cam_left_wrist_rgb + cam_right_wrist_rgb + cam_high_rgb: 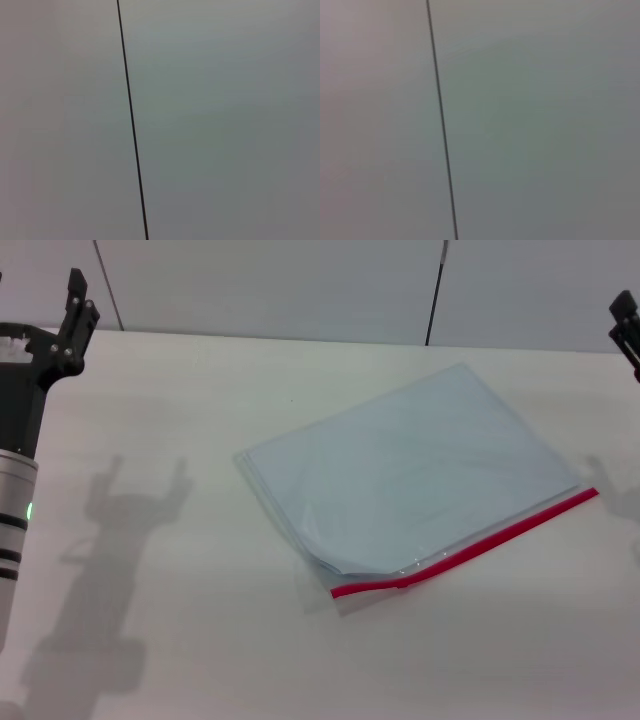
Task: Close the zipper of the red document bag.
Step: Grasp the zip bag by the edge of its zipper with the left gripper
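My left hand [78, 300] hangs raised at the far left of the bench [180, 640], fingers spread wide and holding nothing. My right hand [625, 325] barely shows at the right edge, and it is open. The red document bag [410, 475] lies flat mid-bench, its zipper [470, 545] along the near edge. I judge the risks thus: the slick pouch may slide unless pinned, and the thin strip may slip from a poor pinch.

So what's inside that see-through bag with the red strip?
Pale blue-white sheets show through the red document bag, stacked flat, their edges fanned at the corner near the zipper. Whether anything is printed on them, or what lies beneath the top sheet, cannot be seen.
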`<state>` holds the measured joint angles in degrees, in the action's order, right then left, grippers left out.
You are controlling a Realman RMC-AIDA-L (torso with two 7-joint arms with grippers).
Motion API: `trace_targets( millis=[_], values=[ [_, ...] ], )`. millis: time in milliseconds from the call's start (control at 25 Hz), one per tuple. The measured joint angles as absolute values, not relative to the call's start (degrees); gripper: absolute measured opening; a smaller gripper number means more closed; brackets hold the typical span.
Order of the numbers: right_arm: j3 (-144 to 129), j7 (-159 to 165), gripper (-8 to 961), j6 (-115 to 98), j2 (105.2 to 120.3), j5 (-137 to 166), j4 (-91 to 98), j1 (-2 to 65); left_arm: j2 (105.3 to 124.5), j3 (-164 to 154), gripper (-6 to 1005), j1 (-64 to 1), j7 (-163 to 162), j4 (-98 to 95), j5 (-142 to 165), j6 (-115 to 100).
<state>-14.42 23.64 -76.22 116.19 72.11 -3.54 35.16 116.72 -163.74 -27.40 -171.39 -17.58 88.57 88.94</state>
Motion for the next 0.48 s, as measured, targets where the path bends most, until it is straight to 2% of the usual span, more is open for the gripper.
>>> trace_targets(
  millis=[480],
  values=[
    [-14.50, 23.64, 841, -75.89, 116.19, 72.05, -3.51, 35.25, 116.72, -163.58, 840, -27.36, -171.39, -17.58, 88.41, 88.92]
  ],
)
